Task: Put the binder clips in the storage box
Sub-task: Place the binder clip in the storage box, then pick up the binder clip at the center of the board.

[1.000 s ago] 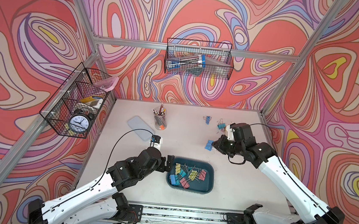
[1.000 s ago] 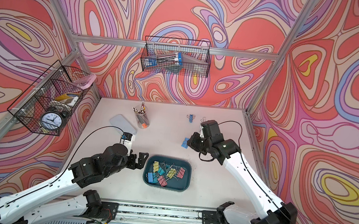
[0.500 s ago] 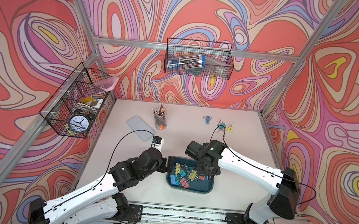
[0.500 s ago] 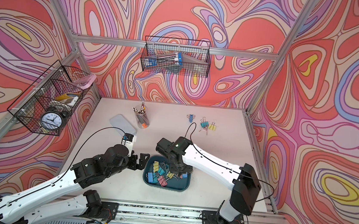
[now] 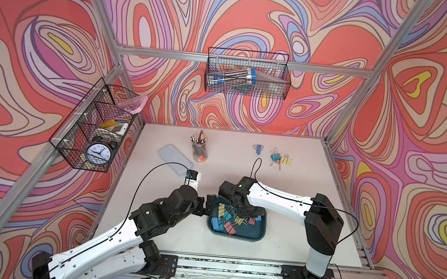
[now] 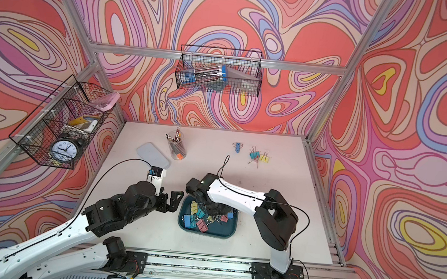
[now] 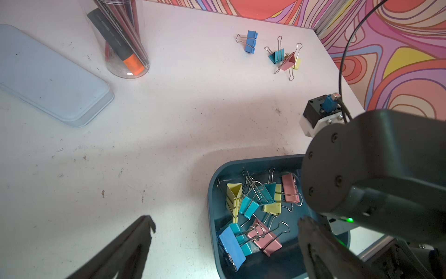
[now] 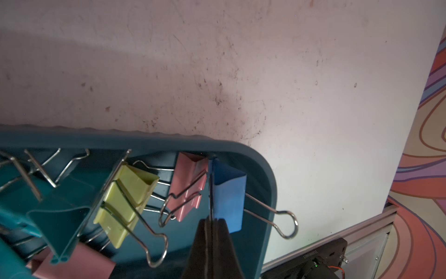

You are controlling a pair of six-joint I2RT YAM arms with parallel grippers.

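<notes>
**Ready to let go, close to the edge**

The right claw [image 8: 211, 223] is pinched fully shut on one wire handle of a pastel blue folding binder clip [image 8: 228, 195]. The clip hangs straight ahead of its tips, inside the corner of the shallow dark teal plastic storage box [image 8: 120, 141], with its free handle jutting over the rim. The left claw [image 7: 226, 223] gapes wide and empty beside the box.

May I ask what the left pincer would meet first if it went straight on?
The left pincer, open, would likely meet the storage box's near rim first, though depth is unclear.
</notes>
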